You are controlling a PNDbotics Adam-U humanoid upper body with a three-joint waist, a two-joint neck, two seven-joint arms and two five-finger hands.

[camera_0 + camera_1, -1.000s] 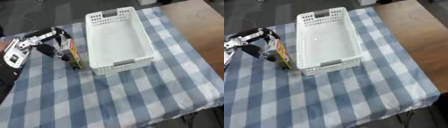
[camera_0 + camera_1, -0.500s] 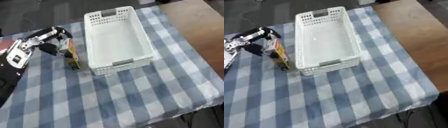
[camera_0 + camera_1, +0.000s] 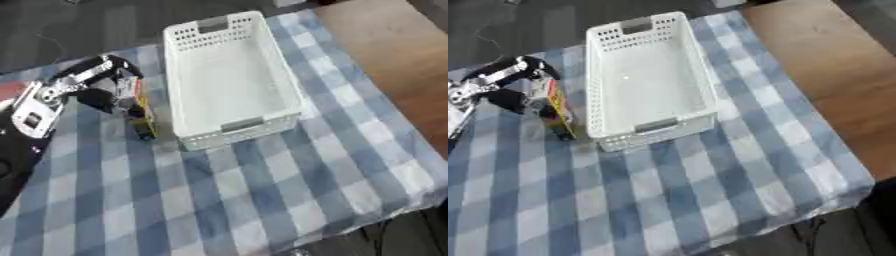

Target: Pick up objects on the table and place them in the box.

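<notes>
A white perforated box (image 3: 229, 75) lies lengthwise on the blue checked cloth (image 3: 219, 200), with nothing inside it. Just left of its near corner stands a narrow yellow and dark carton (image 3: 143, 114), with a gap of cloth between it and the box wall. My left hand (image 3: 103, 85) comes in from the left and is at the carton's top, fingers curled round it. The carton's upper end shows between the fingers. My right hand shows in no view.
Bare brown tabletop (image 3: 824, 65) runs along the right beyond the cloth. The cloth's near edge hangs over the table front at the lower right (image 3: 833, 210). Dark floor lies past the far edge.
The whole picture has shifted slightly, so the camera moved. My left hand stays on the carton beside the box, which has hardly moved.
</notes>
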